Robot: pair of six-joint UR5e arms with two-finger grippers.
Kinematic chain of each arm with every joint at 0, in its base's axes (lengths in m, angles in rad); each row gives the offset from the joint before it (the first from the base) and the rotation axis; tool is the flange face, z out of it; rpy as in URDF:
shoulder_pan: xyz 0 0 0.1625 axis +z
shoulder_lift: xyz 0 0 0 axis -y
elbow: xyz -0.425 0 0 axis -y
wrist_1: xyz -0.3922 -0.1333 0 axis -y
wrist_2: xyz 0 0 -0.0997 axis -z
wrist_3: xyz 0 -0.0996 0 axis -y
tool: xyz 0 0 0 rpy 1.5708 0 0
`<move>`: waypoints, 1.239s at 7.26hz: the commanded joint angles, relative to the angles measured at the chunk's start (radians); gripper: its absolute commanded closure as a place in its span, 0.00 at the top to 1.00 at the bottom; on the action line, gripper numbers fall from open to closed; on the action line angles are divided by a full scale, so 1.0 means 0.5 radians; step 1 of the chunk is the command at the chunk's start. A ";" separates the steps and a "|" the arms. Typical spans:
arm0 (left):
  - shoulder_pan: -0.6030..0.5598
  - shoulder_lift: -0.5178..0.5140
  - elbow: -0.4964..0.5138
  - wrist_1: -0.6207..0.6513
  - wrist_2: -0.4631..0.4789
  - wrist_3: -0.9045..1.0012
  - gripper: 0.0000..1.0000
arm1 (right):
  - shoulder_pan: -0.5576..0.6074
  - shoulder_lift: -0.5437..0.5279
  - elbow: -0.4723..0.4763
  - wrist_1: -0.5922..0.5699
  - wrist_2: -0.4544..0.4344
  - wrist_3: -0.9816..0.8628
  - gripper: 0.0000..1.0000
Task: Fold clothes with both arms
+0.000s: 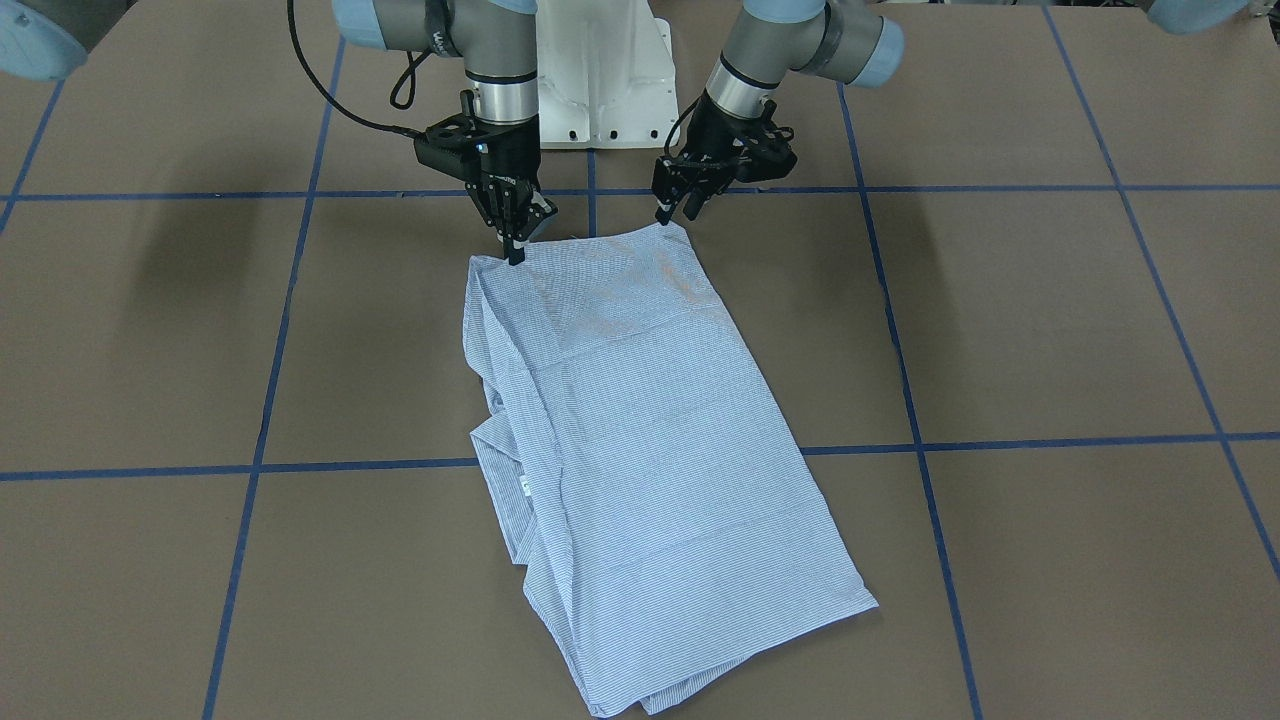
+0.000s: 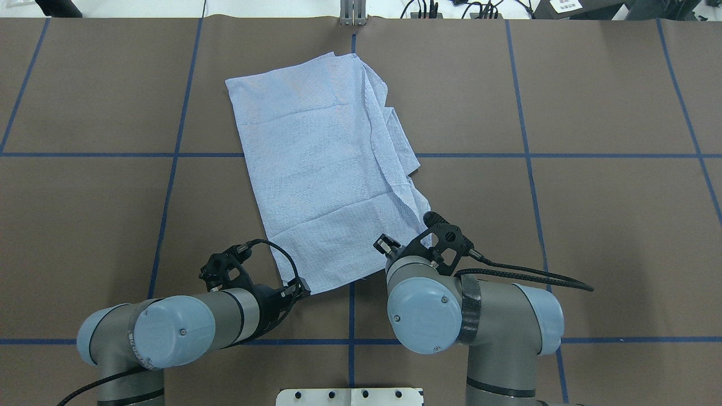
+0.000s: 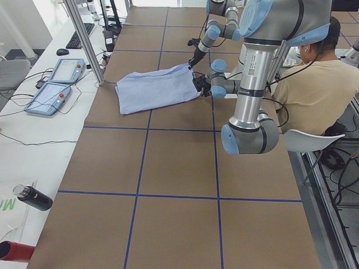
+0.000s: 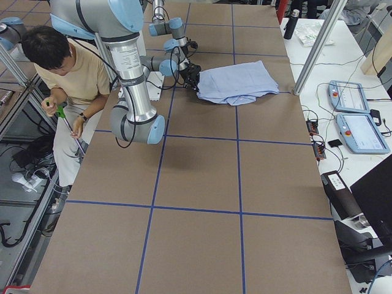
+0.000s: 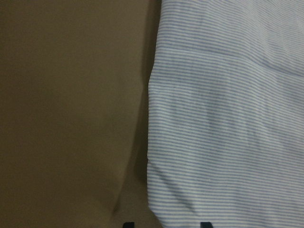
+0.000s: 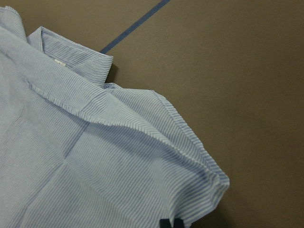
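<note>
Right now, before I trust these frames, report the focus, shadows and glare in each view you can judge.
Front-facing view: even light, soft shadows on the brown table; the light-blue striped shirt is sharp. Left wrist view: stripes slightly soft, dark shadow beside the shirt's edge. Right wrist view: crisp stripes and hem. Overhead view: white strip beyond the table looks washed out.

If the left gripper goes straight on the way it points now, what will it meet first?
Probably the near corner of the shirt, which lies just ahead of the left gripper.
</note>
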 commanded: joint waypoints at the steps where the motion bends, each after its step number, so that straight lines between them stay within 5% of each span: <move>1: -0.007 -0.026 0.041 0.000 0.022 -0.004 0.48 | 0.000 0.003 0.000 0.000 0.000 0.000 0.00; 2: -0.013 -0.026 0.041 0.000 0.034 -0.007 0.13 | 0.000 0.000 0.000 0.000 0.000 0.000 0.00; 3: -0.013 -0.020 0.038 -0.003 0.040 0.020 0.00 | 0.000 0.003 0.000 0.000 0.000 0.000 0.00; 5: -0.013 -0.017 -0.056 -0.003 0.028 0.023 0.00 | -0.058 -0.025 0.143 -0.033 -0.015 -0.003 0.00; 7: 0.005 0.005 -0.332 0.009 0.022 0.023 0.00 | -0.309 -0.047 0.605 -0.501 -0.110 0.040 0.00; 9: 0.033 -0.017 -0.742 0.414 -0.121 0.023 0.00 | -0.469 -0.037 0.870 -0.754 -0.190 0.098 0.00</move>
